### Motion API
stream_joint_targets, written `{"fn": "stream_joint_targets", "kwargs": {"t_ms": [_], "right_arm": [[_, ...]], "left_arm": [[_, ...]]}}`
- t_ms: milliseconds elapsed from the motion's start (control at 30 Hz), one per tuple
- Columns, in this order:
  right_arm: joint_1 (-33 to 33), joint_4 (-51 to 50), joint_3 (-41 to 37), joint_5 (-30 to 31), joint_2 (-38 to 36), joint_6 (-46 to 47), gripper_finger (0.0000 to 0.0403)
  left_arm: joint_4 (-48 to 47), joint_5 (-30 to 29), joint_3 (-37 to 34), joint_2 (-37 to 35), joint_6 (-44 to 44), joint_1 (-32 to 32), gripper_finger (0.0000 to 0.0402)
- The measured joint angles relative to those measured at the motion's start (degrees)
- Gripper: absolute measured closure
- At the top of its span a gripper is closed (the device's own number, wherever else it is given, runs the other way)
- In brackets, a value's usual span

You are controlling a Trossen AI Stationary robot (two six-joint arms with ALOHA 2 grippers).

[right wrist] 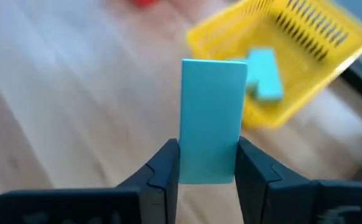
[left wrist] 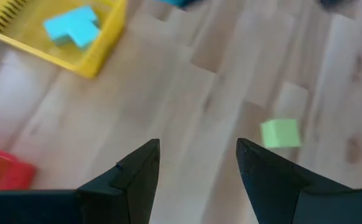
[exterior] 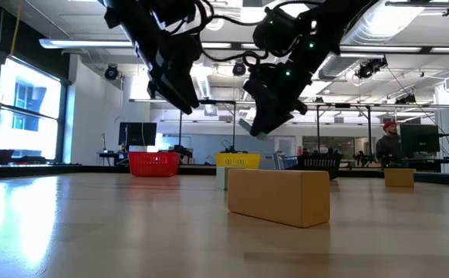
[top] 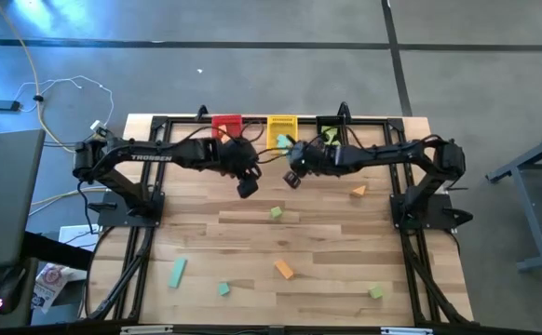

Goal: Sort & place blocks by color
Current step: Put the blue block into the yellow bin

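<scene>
The right gripper (right wrist: 207, 163) pinches a teal bar (right wrist: 212, 118) upright between its jaws, in the air just in front of the yellow bin (right wrist: 305, 50), where other teal blocks (right wrist: 263, 73) already lie. The left gripper (left wrist: 198, 163) hangs beside it with jaws spread and empty, above the counter (left wrist: 187, 93) near a green cube (left wrist: 280, 133) in front of that bin.

red bin (top: 226, 124), yellow bin (top: 282, 125), black bin (top: 328, 124), wooden table (top: 327, 242)
</scene>
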Motion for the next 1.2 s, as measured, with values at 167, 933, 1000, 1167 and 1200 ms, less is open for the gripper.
{"fn": "stream_joint_targets", "kwargs": {"t_ms": [167, 933, 1000, 1167, 1200], "right_arm": [[-4.1, 6.4, 0.0, -1.0, 0.0, -2.8, 0.0313], [-13.1, 19.7, 0.0, -9.8, 8.1, -0.8, 0.0313], [-13.1, 19.7, 0.0, -10.4, 8.5, 0.1, 0.0313], [-13.4, 19.5, 0.1, -10.9, 8.9, 0.2, 0.0304], [-13.5, 19.2, 0.1, -10.9, 8.9, 0.2, 0.0298]], "left_arm": [[-1.9, 0.0, 0.0, 0.0, -2.9, -4.5, 0.0204], [-7.1, 0.9, 0.0, 0.0, -16.5, -26.2, 0.0204], [-8.1, 0.9, 0.0, 0.0, -17.7, -27.7, 0.0204], [-12.1, 0.9, 0.0, 0.0, -22.0, -31.5, 0.0204], [-13.2, 0.9, 0.0, 0.0, -23.4, -32.2, 0.0204]]}}
